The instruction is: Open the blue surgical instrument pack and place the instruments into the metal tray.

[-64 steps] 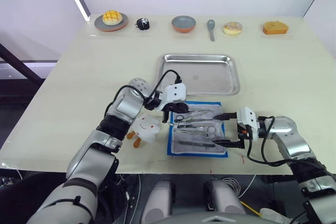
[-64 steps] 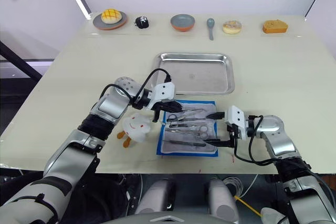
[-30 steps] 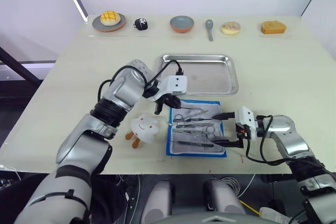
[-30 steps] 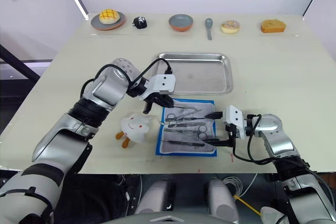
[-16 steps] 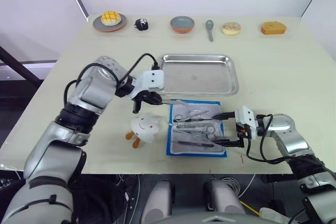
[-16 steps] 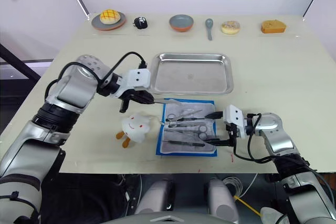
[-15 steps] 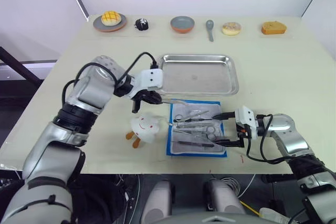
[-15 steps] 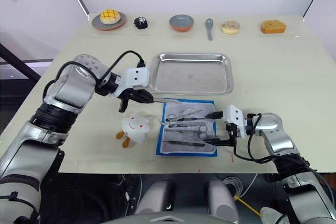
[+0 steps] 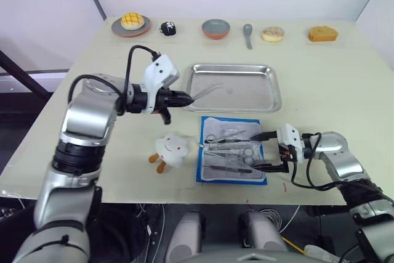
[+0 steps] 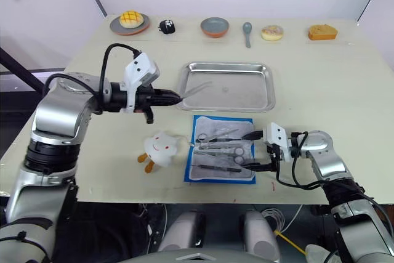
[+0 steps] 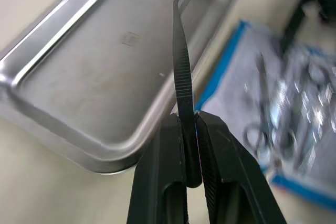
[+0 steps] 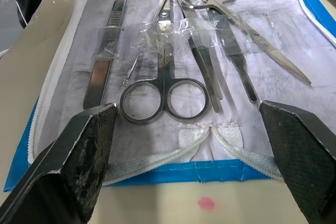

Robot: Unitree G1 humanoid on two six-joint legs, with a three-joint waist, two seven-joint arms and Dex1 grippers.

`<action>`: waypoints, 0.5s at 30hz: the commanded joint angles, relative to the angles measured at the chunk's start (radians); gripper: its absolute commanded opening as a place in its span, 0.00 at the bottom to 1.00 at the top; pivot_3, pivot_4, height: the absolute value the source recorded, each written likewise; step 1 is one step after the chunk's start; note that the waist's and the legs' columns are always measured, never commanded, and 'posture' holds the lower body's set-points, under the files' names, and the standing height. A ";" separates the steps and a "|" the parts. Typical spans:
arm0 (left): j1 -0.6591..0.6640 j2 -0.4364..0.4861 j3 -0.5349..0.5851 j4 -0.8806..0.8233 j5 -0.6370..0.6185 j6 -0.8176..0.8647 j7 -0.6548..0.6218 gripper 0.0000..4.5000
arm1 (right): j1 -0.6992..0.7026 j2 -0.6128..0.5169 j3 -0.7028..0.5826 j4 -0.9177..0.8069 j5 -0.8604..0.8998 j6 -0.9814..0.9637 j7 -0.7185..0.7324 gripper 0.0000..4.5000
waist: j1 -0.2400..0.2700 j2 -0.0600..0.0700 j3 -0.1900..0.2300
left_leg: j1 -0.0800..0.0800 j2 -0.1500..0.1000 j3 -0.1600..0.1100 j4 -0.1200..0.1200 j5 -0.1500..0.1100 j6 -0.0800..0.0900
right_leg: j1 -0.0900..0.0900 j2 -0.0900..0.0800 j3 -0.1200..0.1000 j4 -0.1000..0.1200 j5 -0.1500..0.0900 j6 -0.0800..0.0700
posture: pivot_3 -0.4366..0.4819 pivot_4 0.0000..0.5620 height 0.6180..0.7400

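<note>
The blue surgical instrument pack (image 9: 233,171) lies open on the table just in front of the metal tray (image 9: 249,100). Several silvery instruments (image 12: 164,97), scissors and forceps among them, rest in its whitish pocketed lining. My left gripper (image 9: 184,98) is shut on slim tweezers (image 9: 203,92), held level, with their tip over the tray's left part. The left wrist view shows the tweezers (image 11: 184,72) clamped between the fingers (image 11: 212,145), above the tray (image 11: 105,82). My right gripper (image 9: 255,151) stands open at the pack's right edge, its fingers (image 12: 84,150) wide apart and holding nothing.
A white toy figure (image 9: 172,148) sits left of the pack. Along the far edge stand a plate with a bun (image 9: 130,24), a small black object (image 9: 167,28), a bowl (image 9: 215,28), a grey spoon (image 9: 247,32), a doughnut (image 9: 273,33) and a cake piece (image 9: 323,32).
My left gripper took the tweezers out of the pack, swung left with them, then rose toward the tray's left side. The right gripper stayed put.
</note>
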 commanded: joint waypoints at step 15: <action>-0.223 -0.533 0.131 0.281 0.187 0.195 0.868 0.03 | 0.037 -0.034 0.010 0.049 -0.034 0.059 0.014 1.00 | 0.017 -0.003 0.000 | 0.001 -0.001 -0.002 0.000 0.000 -0.001 | 0.001 -0.002 0.000 0.001 0.001 0.000 | 0.48 0.27 1.00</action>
